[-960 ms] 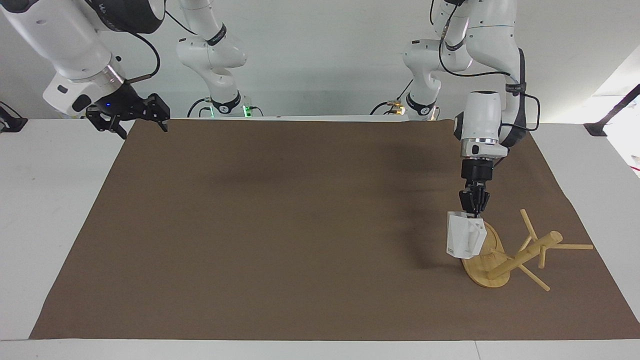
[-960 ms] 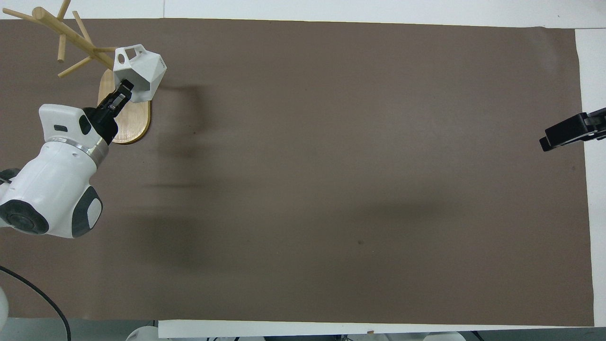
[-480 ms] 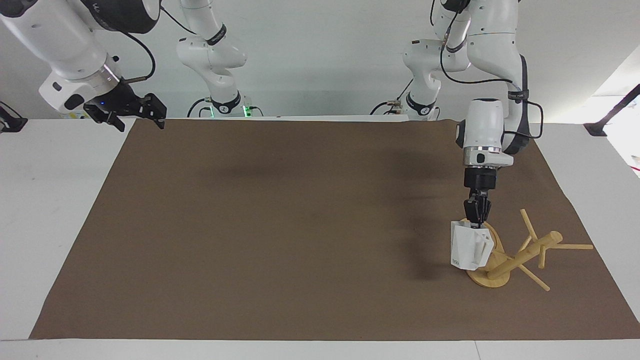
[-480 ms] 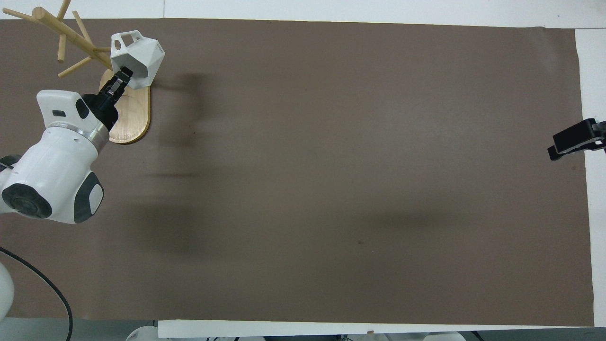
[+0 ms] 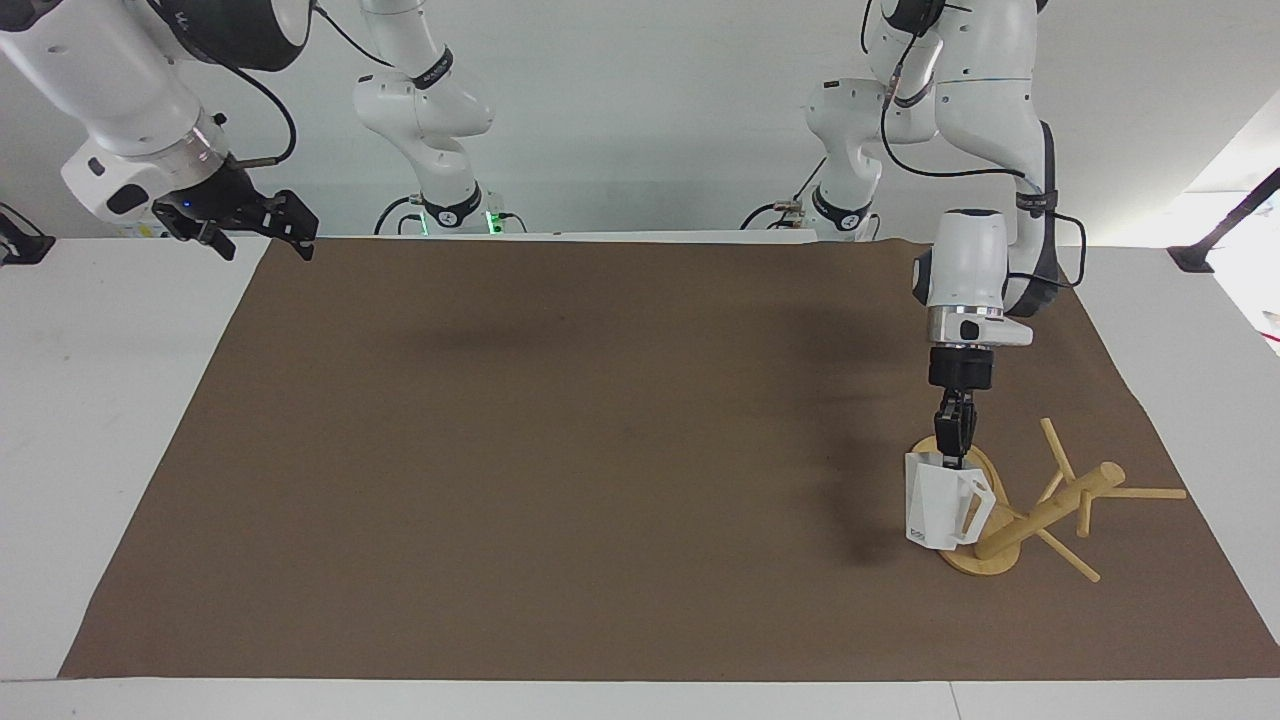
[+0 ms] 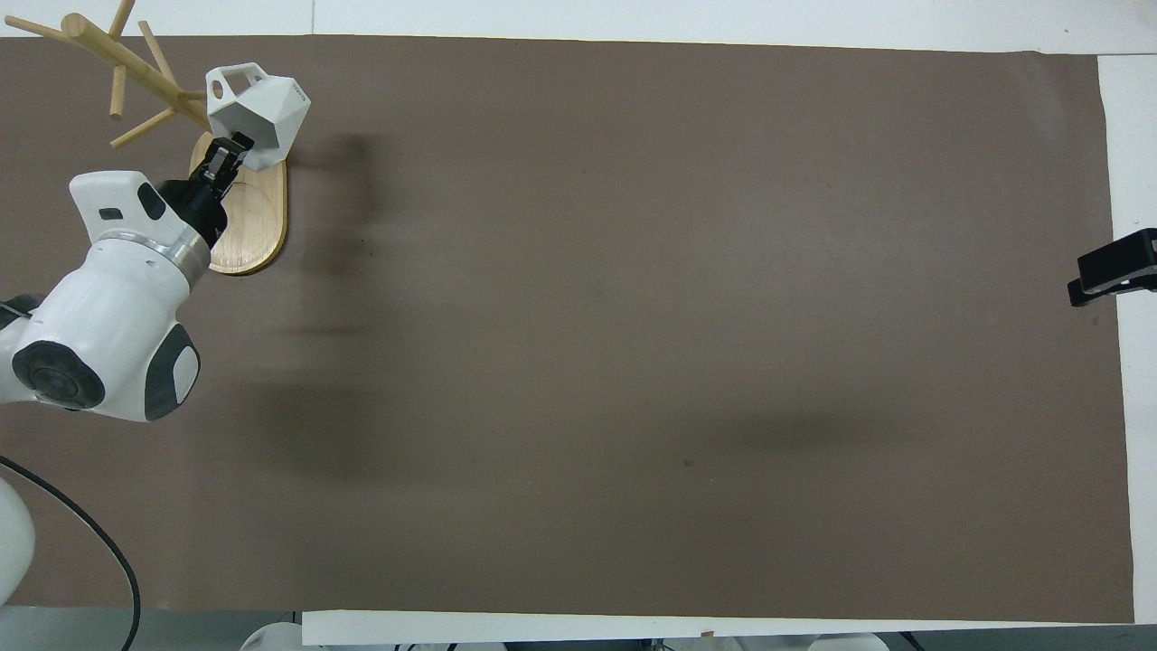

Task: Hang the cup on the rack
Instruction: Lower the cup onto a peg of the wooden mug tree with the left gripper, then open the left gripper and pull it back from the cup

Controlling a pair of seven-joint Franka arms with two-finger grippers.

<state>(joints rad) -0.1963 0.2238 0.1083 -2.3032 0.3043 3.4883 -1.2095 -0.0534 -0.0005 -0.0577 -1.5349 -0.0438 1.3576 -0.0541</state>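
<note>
Now your left hand [image 5: 951, 458] has carried the white faceted cup [image 5: 940, 508] lower, clamped by its rim, over the bamboo mug tree [image 5: 1040, 512] base (handle toward a peg); the right hand [image 5: 258, 222] waits, fingers spread.

Rack [image 6: 237, 217] peg tips cropped; base partly hidden.

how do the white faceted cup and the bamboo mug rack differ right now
The white faceted plastic cup is held up by the left gripper; the light bamboo mug rack stands on the brown mat. The cup is angular and hollow in form; the rack is a round post with thin pegs. Both are at the left arm's end.
</note>
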